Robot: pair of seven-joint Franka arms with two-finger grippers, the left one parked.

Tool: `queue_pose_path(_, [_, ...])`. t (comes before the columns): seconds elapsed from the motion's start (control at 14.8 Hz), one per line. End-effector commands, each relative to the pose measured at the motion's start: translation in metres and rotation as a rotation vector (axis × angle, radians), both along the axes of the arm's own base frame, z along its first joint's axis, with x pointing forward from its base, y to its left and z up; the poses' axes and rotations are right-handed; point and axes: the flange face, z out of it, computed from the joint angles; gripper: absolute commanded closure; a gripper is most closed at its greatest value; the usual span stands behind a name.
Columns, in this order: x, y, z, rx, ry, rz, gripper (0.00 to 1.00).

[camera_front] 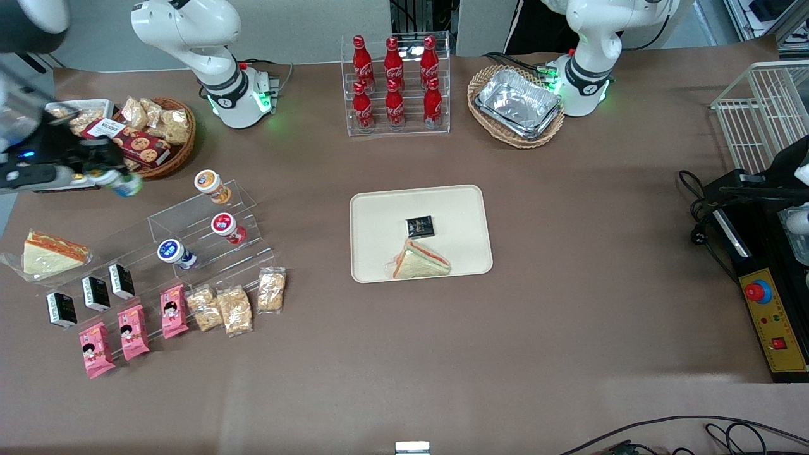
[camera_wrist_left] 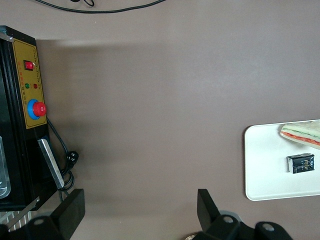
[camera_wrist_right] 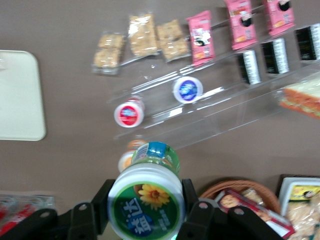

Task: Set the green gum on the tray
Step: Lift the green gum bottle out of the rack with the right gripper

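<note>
A brown bench carries everything. Above its working-arm edge, the gripper [camera_wrist_right: 146, 205] is clenched on the small white green-lidded gum bottle [camera_wrist_right: 145, 200], lifted. Best carry it level to the cream rectangular plastic tray [camera_front: 379, 208] mid-bench, setting down on a bare corner.

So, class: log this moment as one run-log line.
phase: carrying | gripper: shut on green-lidded white gum bottle, above the clear stepped rack | cream rectangular tray: gum not yet on it

Front view: high, looking down on the whole surface [camera_front: 569, 316]. Right wrist view: close, looking down past our fingers [camera_wrist_right: 200, 212], which grip the green gum [camera_wrist_right: 146, 206]. Left wrist view: straight down. We see the tray [camera_front: 379, 253] in all three.
</note>
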Motion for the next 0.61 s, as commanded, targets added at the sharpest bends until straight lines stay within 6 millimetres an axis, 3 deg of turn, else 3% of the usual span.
queue_pose_path(0.0, [-0.014, 0.125, 0.014, -0.044, 0.011, -0.061, 1.00])
queue_pose_path(0.14, [-0.029, 0.198, 0.002, -0.065, 0.010, -0.083, 1.00])
queue_pose_path(0.27, [-0.034, 0.258, -0.023, -0.065, -0.001, -0.096, 1.00])
queue_pose_path(0.41, [-0.032, 0.299, -0.056, -0.072, 0.006, -0.095, 1.00])
queue_pose_path(0.54, [-0.029, 0.323, -0.094, -0.078, 0.008, -0.084, 1.00])
